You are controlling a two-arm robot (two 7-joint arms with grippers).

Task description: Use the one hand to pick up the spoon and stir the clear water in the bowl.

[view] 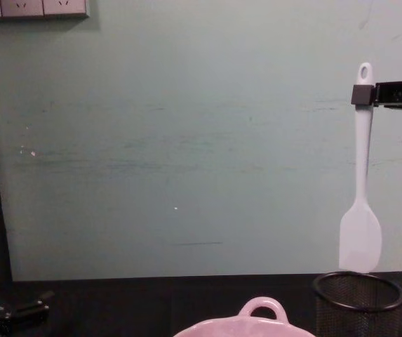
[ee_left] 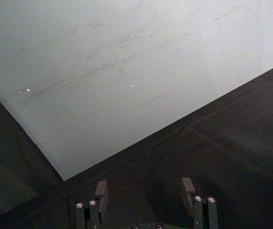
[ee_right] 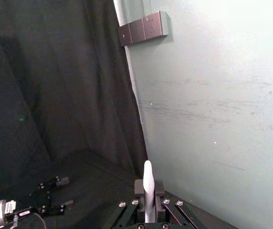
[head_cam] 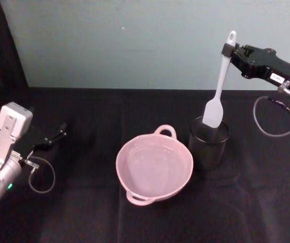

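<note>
Wide pale pink bowl (head_cam: 130, 152) is seen left of and below the slim white spoon (head_cam: 220, 81), clamped upright by the black right gripper (head_cam: 229, 49).

Glossy pink bowl (head_cam: 187, 174), smooth white plastic spoon (head_cam: 218, 86), wire-mesh cup (head_cam: 205, 152), matt black cloth (head_cam: 84, 212)
</note>
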